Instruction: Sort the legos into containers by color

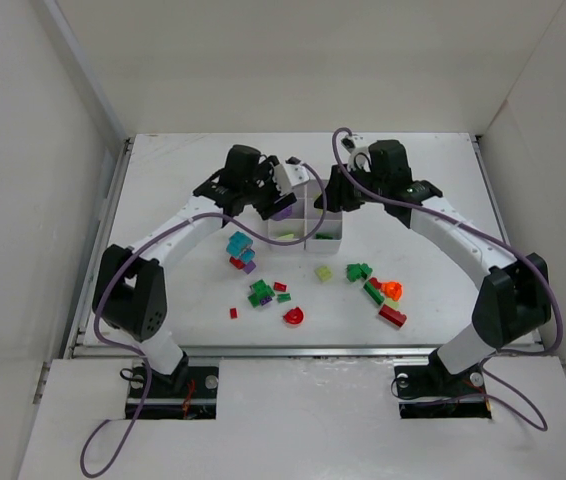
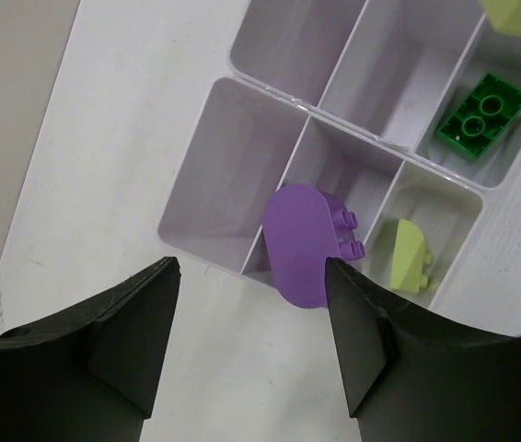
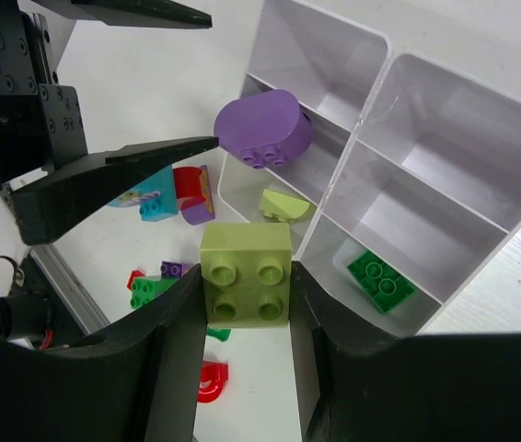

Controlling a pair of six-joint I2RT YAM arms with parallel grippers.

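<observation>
Left hand [image 2: 251, 267] open at the tray [image 2: 196, 175]; right hand [image 3: 247, 276] pinching a yellow-green brick [image 3: 247, 287].
Left wrist: a purple brick [image 2: 308, 244] sits just past the spread fingertips, over a tray divider. Right wrist: the clamped brick hangs beside the tray. Top: loose bricks [image 1: 261, 292] lie on the counter [image 1: 163, 180] before the tray.

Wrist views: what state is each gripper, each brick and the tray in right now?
Left gripper: open, gripping nothing.
Purple brick: loose, tilted over a tray divider.
Right gripper: shut on yellow-green brick.
Yellow-green brick: held, studs toward the camera.
Green brick: lying in a compartment, studs up.
Wedge: lying in the neighbouring compartment.
Tray: upright on the table, three compartments filled.
</observation>
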